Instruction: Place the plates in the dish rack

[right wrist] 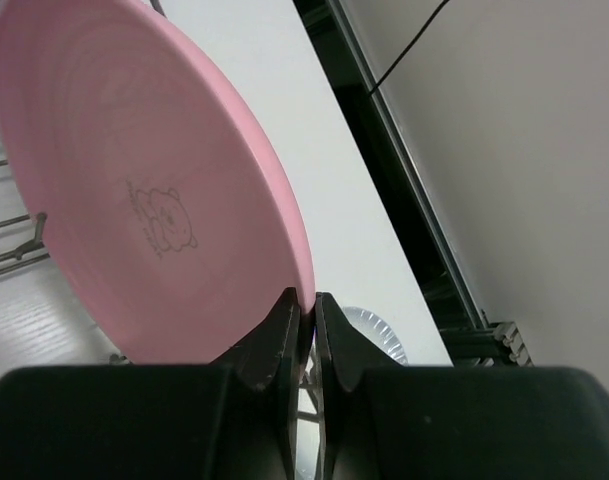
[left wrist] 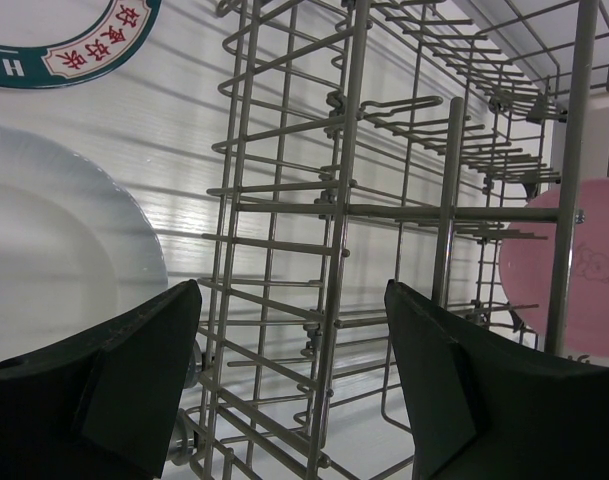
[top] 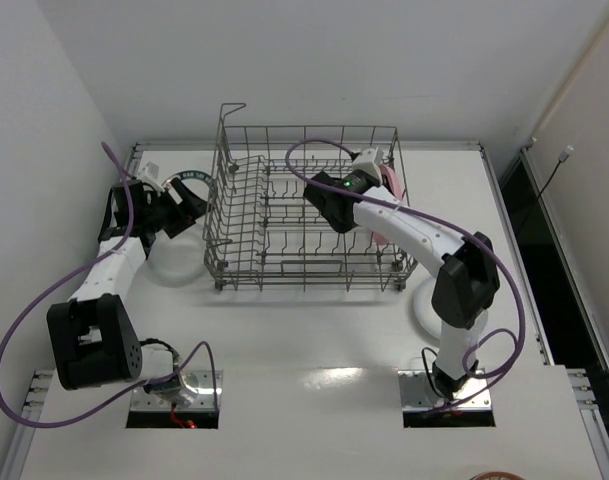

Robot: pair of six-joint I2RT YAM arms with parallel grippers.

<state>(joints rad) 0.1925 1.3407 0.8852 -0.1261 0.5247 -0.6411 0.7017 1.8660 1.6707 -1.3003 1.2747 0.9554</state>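
On my left, the left jaws hung wide open and empty beside the dish rack (top: 224, 215), near the left white plate (top: 172, 268) and lettered plate (top: 191, 177) on the surface (top: 314, 340). At the rack's right end, the right jaws were pinched shut on the rim of the pink plate (right wrist: 154, 180), held upright. I judged plate 1 was being loaded. Next, I'd seat it between 2 tines, then release. The right white plate (top: 421, 300) waited farther right.
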